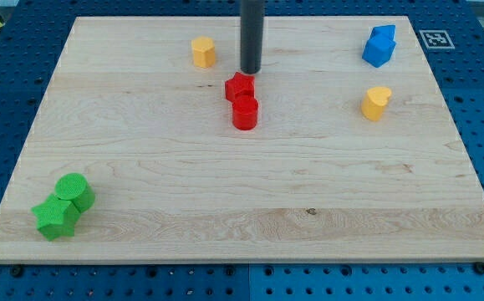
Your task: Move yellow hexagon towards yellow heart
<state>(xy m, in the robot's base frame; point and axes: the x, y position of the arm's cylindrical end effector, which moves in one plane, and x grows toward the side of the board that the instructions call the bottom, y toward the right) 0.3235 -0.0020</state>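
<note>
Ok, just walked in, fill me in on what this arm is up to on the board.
I'm a single arm pushing blocks with a rod. My tip sits near the view's top, just above the red star and to the right of the yellow hexagon, apart from it. The yellow heart lies far off at the view's right, so the hexagon has yet to be pushed there. A red cylinder touches the star.

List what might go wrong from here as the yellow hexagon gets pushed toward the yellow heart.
My tip sits right of the yellow hexagon block, so it must circle around first. The red star block and red cylinder block lie close below my tip and could get knocked. A slightly off-line push may miss the yellow heart block.
</note>
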